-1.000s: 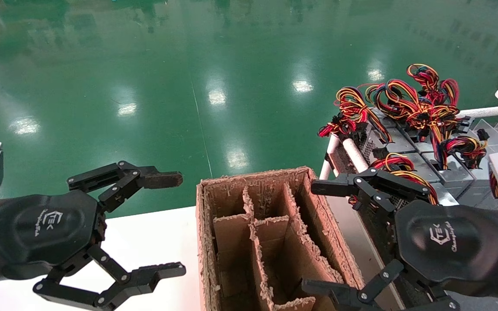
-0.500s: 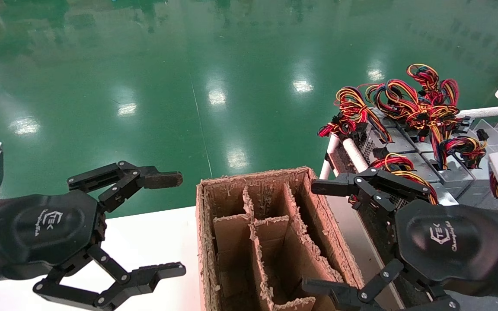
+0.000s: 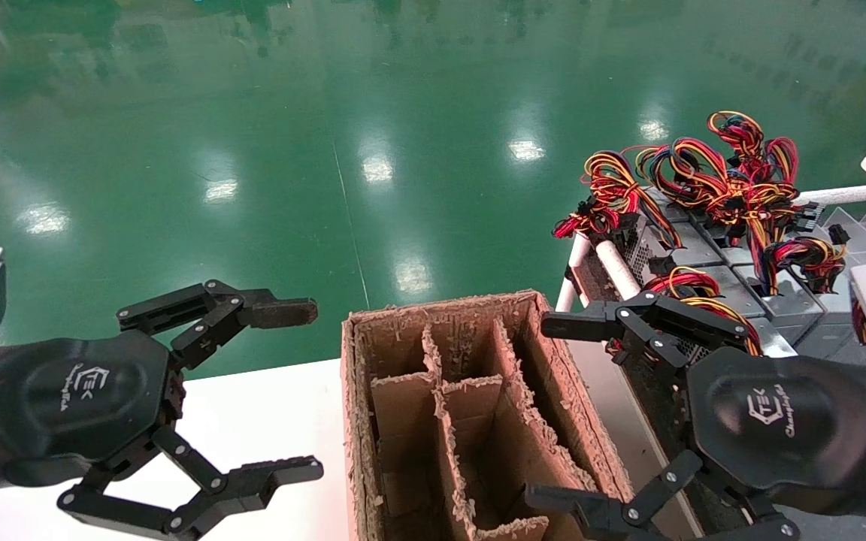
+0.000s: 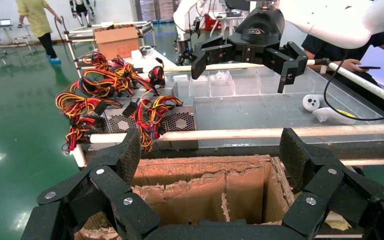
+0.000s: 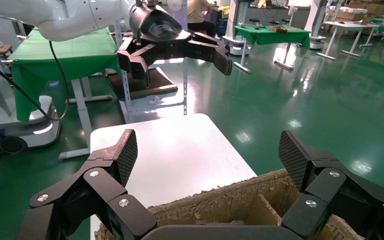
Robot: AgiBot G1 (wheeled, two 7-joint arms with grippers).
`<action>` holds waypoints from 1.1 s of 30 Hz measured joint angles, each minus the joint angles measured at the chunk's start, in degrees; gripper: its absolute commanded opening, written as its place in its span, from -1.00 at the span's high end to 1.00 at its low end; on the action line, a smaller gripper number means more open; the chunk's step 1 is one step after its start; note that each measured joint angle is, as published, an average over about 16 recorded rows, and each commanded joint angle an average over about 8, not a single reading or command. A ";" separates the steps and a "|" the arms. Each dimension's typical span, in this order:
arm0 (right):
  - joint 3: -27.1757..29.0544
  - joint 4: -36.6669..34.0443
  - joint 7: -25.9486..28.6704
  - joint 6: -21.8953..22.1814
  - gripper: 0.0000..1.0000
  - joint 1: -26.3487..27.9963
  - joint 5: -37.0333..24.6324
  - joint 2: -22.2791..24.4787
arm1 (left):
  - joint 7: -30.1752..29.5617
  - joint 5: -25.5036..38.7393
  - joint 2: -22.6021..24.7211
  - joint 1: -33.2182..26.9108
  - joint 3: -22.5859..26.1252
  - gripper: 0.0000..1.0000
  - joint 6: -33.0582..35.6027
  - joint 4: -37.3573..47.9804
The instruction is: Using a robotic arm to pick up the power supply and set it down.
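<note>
Both pincers (image 3: 557, 409) wide open, empty

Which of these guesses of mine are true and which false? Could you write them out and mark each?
1. Both black linkage-finger end effectors, left and right, are open and hold nothing. True.
2. The brown divided cardboard box holds a power supply. False: its visible compartments are empty.
3. The silver-grey metal power supplies with red, yellow and black wires lie on the robot's right. True.
4. The left end effector is over the power supplies. False: it is over the white table, left of the box.
</note>
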 measured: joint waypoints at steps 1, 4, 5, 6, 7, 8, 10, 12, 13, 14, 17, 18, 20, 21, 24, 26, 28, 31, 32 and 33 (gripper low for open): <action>0.00 0.00 0.00 0.00 -1.00 0.00 0.00 0.00 | 0.00 0.00 0.00 0.00 0.00 -1.00 0.00 0.00; 0.00 0.00 0.00 0.00 -1.00 0.00 0.00 0.00 | 0.00 0.00 0.00 0.00 0.00 -1.00 0.00 0.00; 0.00 0.00 0.00 0.00 -1.00 0.00 0.00 0.00 | 0.00 0.00 0.00 0.00 0.00 -1.00 0.00 0.00; 0.00 0.00 0.00 0.00 -1.00 0.00 0.00 0.00 | 0.00 0.00 0.00 0.00 0.00 -1.00 0.00 0.00; 0.00 0.00 0.00 0.00 -1.00 0.00 0.00 0.00 | 0.00 0.00 0.00 0.00 0.00 -1.00 0.00 0.00; 0.00 0.00 0.00 0.00 -1.00 0.00 0.00 0.00 | 0.00 0.00 0.00 0.00 0.00 -1.00 0.00 0.00; 0.00 0.00 0.00 0.00 -1.00 0.00 0.00 0.00 | 0.00 0.00 0.00 0.00 0.00 -1.00 0.00 0.00; 0.00 0.00 0.00 0.00 -1.00 0.00 0.00 0.00 | 0.00 0.00 0.00 0.00 0.00 -1.00 0.00 0.00; 0.00 0.00 0.00 0.00 -1.00 0.00 0.00 0.00 | 0.00 0.00 0.00 0.00 0.00 -1.00 0.00 0.00; 0.00 0.00 0.00 0.00 -1.00 0.00 0.00 0.00 | 0.00 0.00 0.00 0.00 0.00 -1.00 0.00 0.00; 0.00 0.00 0.00 0.00 -1.00 0.00 0.00 0.00 | 0.00 0.00 0.00 0.00 0.00 -1.00 0.00 0.00; 0.00 0.00 0.00 0.00 -1.00 0.00 0.00 0.00 | 0.00 0.00 0.00 0.00 0.00 -1.00 0.00 0.00; 0.00 0.00 0.00 0.00 -1.00 0.00 0.00 0.00 | 0.00 0.00 0.00 0.00 0.00 -1.00 0.00 0.00; 0.00 0.00 0.00 0.00 -1.00 0.00 0.00 0.00 | 0.00 0.00 0.00 0.00 0.00 -1.00 0.00 0.00; 0.00 0.00 0.00 0.00 -1.00 0.00 0.00 0.00 | 0.00 0.00 0.00 0.00 0.00 -1.00 0.00 0.00; 0.00 0.00 0.00 0.00 -1.00 0.00 0.00 0.00 | 0.00 0.00 0.00 0.00 0.00 -1.00 0.00 0.00; 0.00 0.00 0.00 0.00 -1.00 0.00 0.00 0.00 | 0.00 0.00 0.00 0.00 0.00 -1.00 0.00 0.00; 0.00 0.00 0.00 0.00 -1.00 0.00 0.00 0.00 | 0.00 0.00 0.00 0.00 0.00 -1.00 0.00 0.00; 0.00 0.00 0.00 0.00 -1.00 0.00 0.00 0.00 | 0.00 0.00 0.00 0.00 0.00 -1.00 0.00 0.00; 0.00 0.00 0.00 0.00 -1.00 0.00 0.00 0.00 | 0.00 0.00 0.00 0.00 0.00 -1.00 0.00 0.00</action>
